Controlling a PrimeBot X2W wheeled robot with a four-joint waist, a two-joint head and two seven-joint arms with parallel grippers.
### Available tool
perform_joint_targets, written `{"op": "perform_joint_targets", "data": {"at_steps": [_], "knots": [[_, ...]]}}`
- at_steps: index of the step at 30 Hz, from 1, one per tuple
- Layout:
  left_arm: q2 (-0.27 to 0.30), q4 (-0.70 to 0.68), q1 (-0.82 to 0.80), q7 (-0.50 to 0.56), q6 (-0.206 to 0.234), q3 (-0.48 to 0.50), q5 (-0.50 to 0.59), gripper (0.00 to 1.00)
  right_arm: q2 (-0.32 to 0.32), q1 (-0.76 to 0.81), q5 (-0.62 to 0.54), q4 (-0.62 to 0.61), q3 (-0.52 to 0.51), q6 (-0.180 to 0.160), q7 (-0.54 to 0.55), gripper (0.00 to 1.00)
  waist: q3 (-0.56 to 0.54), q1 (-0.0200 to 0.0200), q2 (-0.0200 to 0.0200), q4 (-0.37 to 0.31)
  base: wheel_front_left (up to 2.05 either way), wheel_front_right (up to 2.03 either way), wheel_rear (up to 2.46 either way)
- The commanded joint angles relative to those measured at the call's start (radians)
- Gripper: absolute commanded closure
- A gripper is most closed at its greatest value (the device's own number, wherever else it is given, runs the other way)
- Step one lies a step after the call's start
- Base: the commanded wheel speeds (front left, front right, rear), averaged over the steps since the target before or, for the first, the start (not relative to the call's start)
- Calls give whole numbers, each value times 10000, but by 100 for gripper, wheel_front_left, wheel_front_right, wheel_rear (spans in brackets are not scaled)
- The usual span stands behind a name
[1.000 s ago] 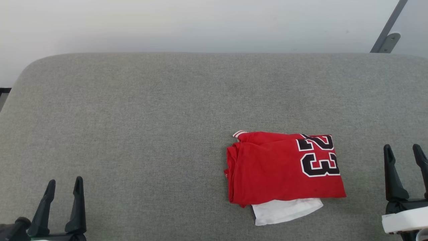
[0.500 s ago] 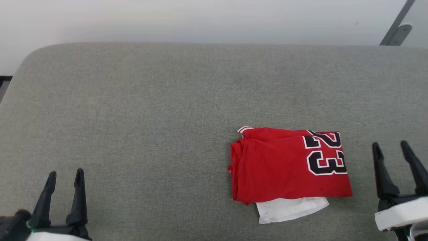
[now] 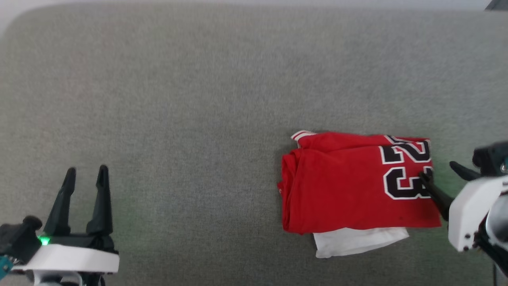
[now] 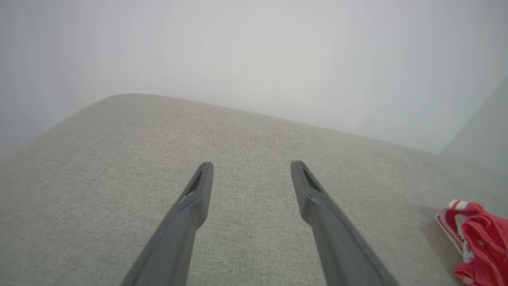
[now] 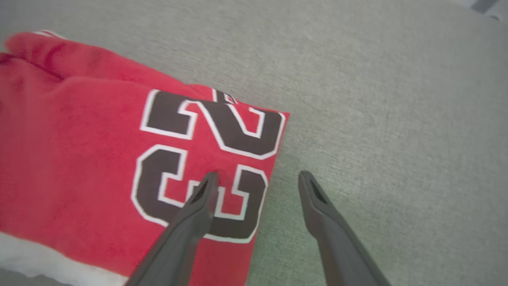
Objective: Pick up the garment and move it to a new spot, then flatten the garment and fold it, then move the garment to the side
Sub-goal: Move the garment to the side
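While looking down on the grey tabletop (image 3: 158, 79), spotting the garment (image 3: 349, 186) right of centre, folded into a red rectangle. Long axis running left to right across the head view. Black white-outlined print (image 3: 399, 180) turned on its side at the right end; striped trim (image 3: 300, 135) peeking out at the far left corner; white layer (image 3: 357, 242) sticking out under the near edge. At that right end, right gripper (image 3: 439, 169), jaws wide, straddling the short edge: one finger (image 5: 186, 230) over the print, the other over bare tabletop. Contact with the cloth? Cannot tell. Well apart at the near left, left gripper (image 3: 87, 170), jaws wide too, gripping nothing, above bare tabletop.
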Motion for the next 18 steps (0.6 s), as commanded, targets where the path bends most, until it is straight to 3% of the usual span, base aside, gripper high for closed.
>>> {"op": "perform_joint_targets", "data": {"at_steps": [1,5,12,13,14,15,16,18], "knots": [[68,-25,-325,-49,25,-126,-127,0,128,-314,69,-199,-120,-10,1060,0,612,0,-1,138,0,0,0],[183,23,-761,-49,26,-348,-274,0,319,-668,36,-611,-22,-10,2758,0,1137,0,-1,339,0,0,0],[237,-4,-1228,-48,26,-476,-441,0,825,-594,-270,-905,-209,-5,4173,0,1678,0,-1,550,0,0,0],[280,9,-1308,-48,26,-480,-460,0,1048,-498,-404,-937,-265,-5,4397,34,1777,0,-1,548,0,0,0],[295,8,-1357,-49,26,-484,-456,0,1085,-442,-437,-970,-225,-5,4468,55,1812,0,-1,539,0,0,0],[328,5,-1384,-49,26,-494,-437,0,1175,-418,-471,-993,-238,-5,4497,68,1839,0,-1,518,0,0,0],[364,2,-1394,-49,26,-503,-409,0,1250,-405,-506,-1008,-267,-5,4507,100,1855,0,-1,485,0,0,0],[446,-24,-1407,-49,26,-497,-361,0,1349,-451,-541,-1074,-345,-10,4379,100,1861,0,-1,380,0,0,0]]}}
